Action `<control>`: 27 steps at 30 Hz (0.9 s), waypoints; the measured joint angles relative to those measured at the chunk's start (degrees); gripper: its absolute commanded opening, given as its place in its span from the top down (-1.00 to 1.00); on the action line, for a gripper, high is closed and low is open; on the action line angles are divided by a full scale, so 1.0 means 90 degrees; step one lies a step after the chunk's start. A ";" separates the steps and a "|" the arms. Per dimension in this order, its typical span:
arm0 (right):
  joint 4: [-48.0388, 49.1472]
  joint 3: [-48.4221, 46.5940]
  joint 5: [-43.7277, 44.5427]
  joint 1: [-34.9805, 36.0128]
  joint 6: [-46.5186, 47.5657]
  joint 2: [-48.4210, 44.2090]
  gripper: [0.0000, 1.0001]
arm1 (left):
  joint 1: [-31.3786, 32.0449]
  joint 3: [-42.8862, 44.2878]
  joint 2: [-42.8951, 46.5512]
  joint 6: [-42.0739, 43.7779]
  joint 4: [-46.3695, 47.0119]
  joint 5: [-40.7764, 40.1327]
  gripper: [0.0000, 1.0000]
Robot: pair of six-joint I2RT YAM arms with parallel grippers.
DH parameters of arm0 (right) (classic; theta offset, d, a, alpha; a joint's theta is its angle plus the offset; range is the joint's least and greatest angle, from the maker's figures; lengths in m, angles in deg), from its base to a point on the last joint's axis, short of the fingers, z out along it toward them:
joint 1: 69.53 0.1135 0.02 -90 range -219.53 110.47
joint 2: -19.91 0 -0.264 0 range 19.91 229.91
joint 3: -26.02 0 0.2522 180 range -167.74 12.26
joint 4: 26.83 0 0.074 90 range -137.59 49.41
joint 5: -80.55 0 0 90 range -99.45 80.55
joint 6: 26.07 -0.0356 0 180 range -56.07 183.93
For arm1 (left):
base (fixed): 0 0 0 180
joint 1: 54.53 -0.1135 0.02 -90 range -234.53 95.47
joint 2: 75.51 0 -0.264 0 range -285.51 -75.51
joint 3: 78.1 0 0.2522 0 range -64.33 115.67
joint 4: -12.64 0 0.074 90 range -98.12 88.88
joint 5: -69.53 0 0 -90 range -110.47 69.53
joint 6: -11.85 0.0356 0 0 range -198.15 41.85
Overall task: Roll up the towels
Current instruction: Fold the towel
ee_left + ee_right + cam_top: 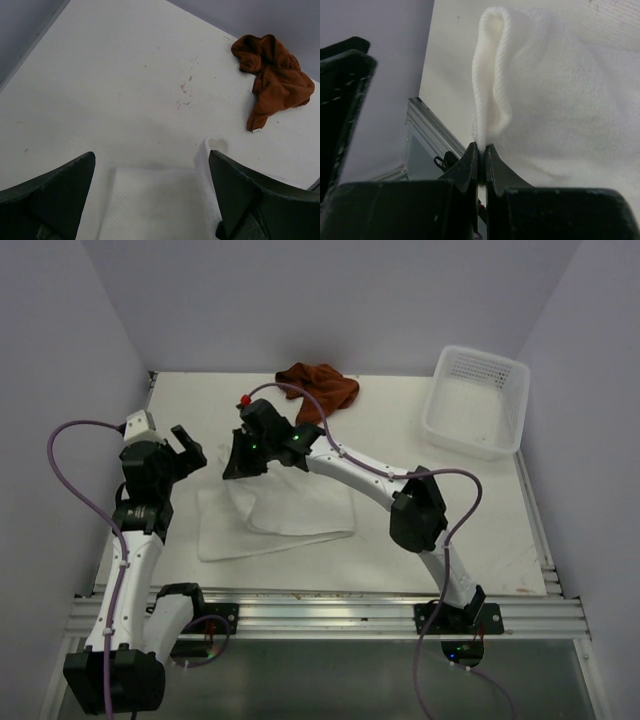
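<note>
A white towel (275, 520) lies flat on the table (400, 420) in front of the arms. My right gripper (240, 468) is shut on the towel's far edge and holds it raised in a fold (492, 95). The pinch shows in the right wrist view (481, 147). My left gripper (190, 452) is open and empty, hovering just left of the towel; its view shows the towel's far left corner (150, 205) between its fingers (240, 195). A brown towel (318, 388) lies crumpled at the back of the table, also in the left wrist view (275, 75).
A white plastic basket (476, 402) stands at the back right. Grey walls close in the left, back and right sides. An aluminium rail (330, 612) runs along the near edge.
</note>
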 measured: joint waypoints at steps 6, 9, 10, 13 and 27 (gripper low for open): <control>-0.0170 -0.0240 0.0049 0.0005 0.0051 -0.0401 1.00 | -0.0039 0.0000 0.0126 -0.0049 0.0002 -0.0027 -0.99; -0.0165 -0.0316 0.0044 0.0017 0.0051 -0.0435 1.00 | -0.0049 0.0000 0.0126 -0.0051 0.0002 -0.0036 -0.99; -0.0168 -0.0318 0.0041 0.0022 0.0049 -0.0435 1.00 | -0.0049 0.0000 0.0126 -0.0051 0.0002 -0.0036 -0.99; -0.0187 -0.0318 -0.0005 0.0039 0.0046 -0.0435 1.00 | -0.0061 0.0000 0.0126 -0.0053 0.0000 -0.0039 -0.99; 0.0556 -0.0357 -0.0488 0.0304 -0.0345 0.0466 1.00 | -0.0087 0.0000 0.0126 -0.0095 0.0002 -0.0044 -0.99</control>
